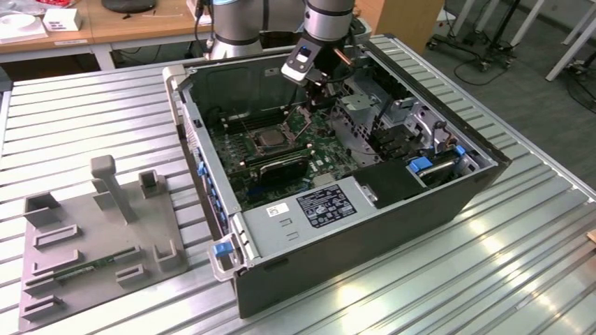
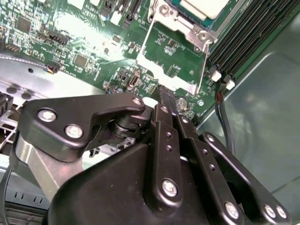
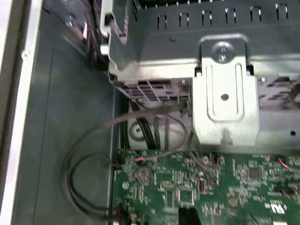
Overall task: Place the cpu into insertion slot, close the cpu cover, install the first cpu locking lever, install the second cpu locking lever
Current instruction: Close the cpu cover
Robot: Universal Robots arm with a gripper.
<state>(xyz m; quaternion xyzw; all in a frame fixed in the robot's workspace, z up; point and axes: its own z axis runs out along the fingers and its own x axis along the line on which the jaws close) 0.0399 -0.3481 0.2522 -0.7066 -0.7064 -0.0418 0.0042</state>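
Progress looks like one step of four. In the second wrist view the small flat square cpu with its pale metal face already lies in the square dark metal-rimmed insertion slot, inside the open black computer case on the ribbed metal counter. The thin silver-grey cpu cover is swung open beside the slot, with green circuit board showing through its window, so closing it is not yet done. The black hand has its fingers drawn together, tips at the cover's free edge. Whether they pinch it I cannot tell. The locking levers I cannot make out, so I judge both still to do.
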